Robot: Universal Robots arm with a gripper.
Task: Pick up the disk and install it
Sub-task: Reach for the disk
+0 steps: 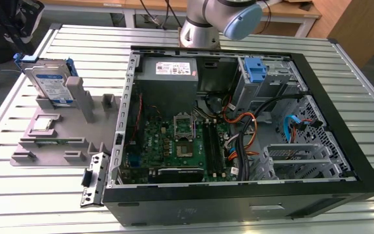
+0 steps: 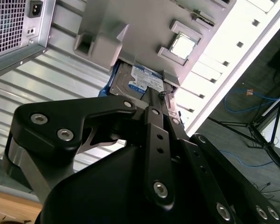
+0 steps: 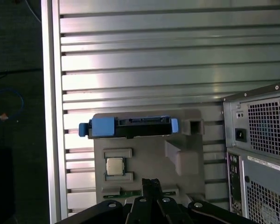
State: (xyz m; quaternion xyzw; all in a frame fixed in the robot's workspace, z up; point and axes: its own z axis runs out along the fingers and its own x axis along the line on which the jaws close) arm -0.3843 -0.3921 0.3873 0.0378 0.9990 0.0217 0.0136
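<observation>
The disk (image 1: 49, 84) is a silver hard drive with a white-and-blue label in a blue carrier. It stands upright in a slot of the grey holder (image 1: 99, 114) at the exterior view's left. Seen in the first wrist view, the disk (image 3: 128, 127) is edge-on, with blue tabs at both ends. My gripper (image 1: 22, 46) hangs above and just behind it, apart from it. Its black fingers meet at a point in the first wrist view, so my gripper (image 3: 151, 183) looks shut and empty. In the second wrist view my gripper (image 2: 158, 99) sits just short of the disk (image 2: 142, 79).
An open computer case (image 1: 239, 122) lies on the slatted metal table (image 1: 37, 195), with a blue latch (image 1: 254, 70) at its drive bay. The grey holder also carries a small square chip (image 3: 114, 166). The table's edge (image 3: 50, 116) runs close beside the holder.
</observation>
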